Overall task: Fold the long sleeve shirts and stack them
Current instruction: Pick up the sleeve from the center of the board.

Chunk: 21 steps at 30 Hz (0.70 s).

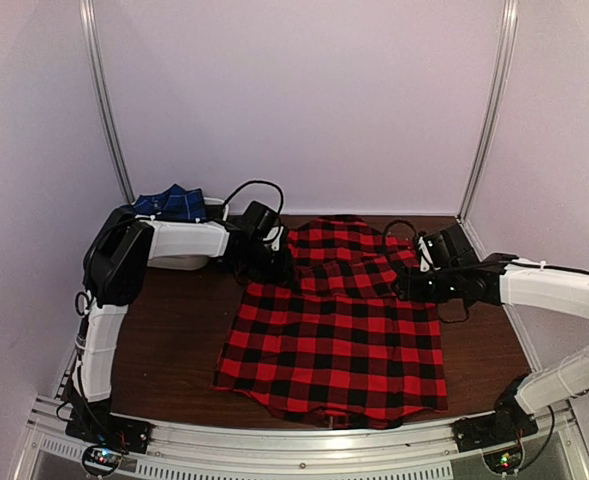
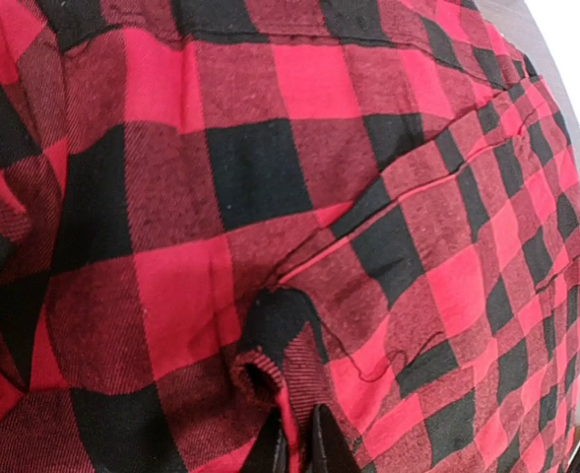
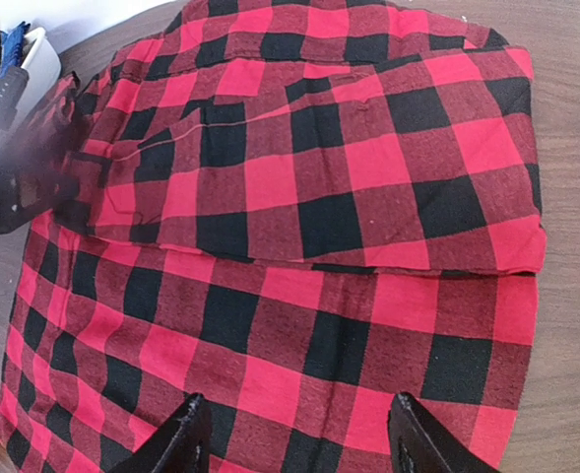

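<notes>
Tightly on shirt (image 2: 221,177), left end effector (image 2: 297,441)

The left arm (image 1: 99,350) and right arm (image 1: 559,288) are smooth white shells joined by bulky black joints. Behind the black left pincer (image 1: 279,268) a black cable (image 1: 257,186) arches in a loop, and thinner cables curl behind the black right pincer (image 1: 404,285). Its fingers (image 3: 186,441) are dark, matte wedges. Far behind the pincers, black bases (image 1: 109,435) carry tiny coloured lights.
</notes>
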Tool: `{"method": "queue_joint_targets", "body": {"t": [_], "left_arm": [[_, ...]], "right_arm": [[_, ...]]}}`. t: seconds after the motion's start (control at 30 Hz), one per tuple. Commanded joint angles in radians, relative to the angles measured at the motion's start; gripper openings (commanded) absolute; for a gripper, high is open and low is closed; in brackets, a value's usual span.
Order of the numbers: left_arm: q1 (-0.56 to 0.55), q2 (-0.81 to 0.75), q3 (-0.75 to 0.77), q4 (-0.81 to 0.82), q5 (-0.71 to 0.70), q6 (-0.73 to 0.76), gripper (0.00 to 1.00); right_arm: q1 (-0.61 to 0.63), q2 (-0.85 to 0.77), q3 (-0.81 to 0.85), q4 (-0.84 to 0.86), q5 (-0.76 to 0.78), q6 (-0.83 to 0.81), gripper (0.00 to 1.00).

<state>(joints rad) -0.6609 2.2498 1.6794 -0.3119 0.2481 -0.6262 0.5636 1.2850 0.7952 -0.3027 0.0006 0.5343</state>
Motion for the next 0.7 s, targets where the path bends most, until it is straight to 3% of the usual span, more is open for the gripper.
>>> {"method": "queue_joint_targets", "body": {"t": [0.0,0.13,0.67], "left_arm": [[-0.002,-0.061,0.042,0.025,0.018,0.018,0.05],[-0.002,-0.093,0.052,0.025,0.017,0.024,0.0],[0.059,-0.204,0.168,-0.036,-0.07,0.09,0.0]], "right_arm": [[-0.017,-0.049,-0.039,-0.069,0.057,0.015,0.63],[-0.02,-0.071,-0.064,-0.119,0.056,0.047,0.64],[-0.018,-0.207,-0.215,-0.284,-0.048,0.158,0.69]]}}
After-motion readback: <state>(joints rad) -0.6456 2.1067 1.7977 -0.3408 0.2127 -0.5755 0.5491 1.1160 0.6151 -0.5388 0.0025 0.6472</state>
